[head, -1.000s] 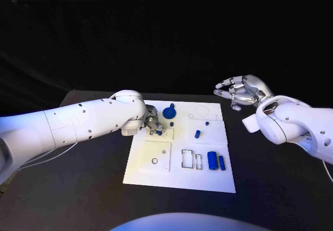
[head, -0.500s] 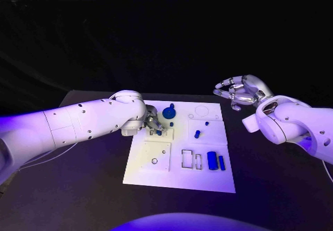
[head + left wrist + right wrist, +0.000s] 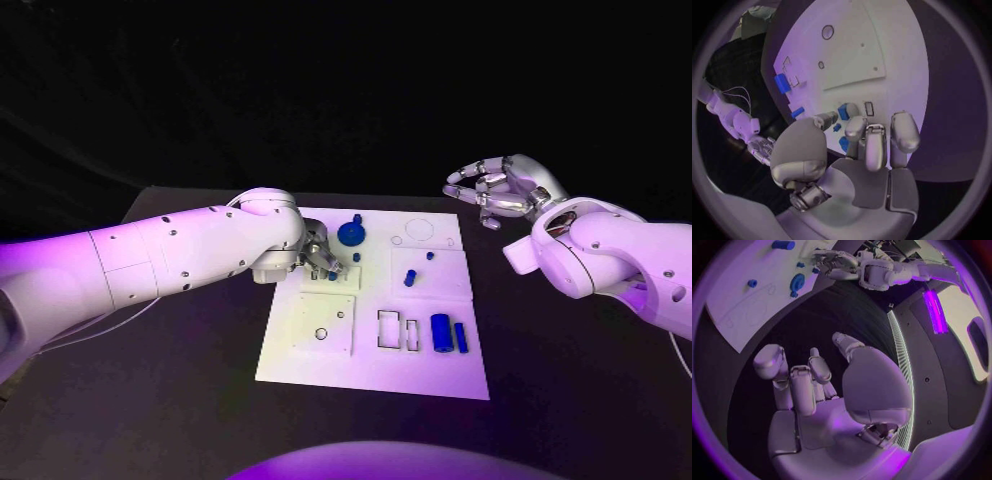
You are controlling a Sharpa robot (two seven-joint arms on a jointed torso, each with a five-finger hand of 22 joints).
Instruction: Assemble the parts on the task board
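The left hand (image 3: 320, 257) is over the far left part of the task board (image 3: 372, 372), its fingers (image 3: 869, 145) curled close together with the tips above the white surface. In the left wrist view 2 small blue parts (image 3: 843, 111) show right at those fingertips, 1 just beyond them and 1 tucked between them, but I cannot tell whether the fingers actually pinch either piece or only hover over the board beside them. Just past the fingertips in the head view stands a round blue disc part (image 3: 352, 235) with a short blue peg (image 3: 358, 219) beyond it. Farther out from the fingers, toward the middle of the board, a small upright blue part (image 3: 410, 278) stands with a tiny blue piece (image 3: 430, 257) near it. On the near side of the board, well apart from the fingers, 2 long blue parts lie side by side, a thicker one (image 3: 441, 332) and a thinner one (image 3: 460, 337), next to 2 rectangular outlines. The right hand (image 3: 498, 190) is raised off to the right of the board's far corner, well clear of every part; its fingers (image 3: 792, 385) are bent inward but apart, with nothing between them.
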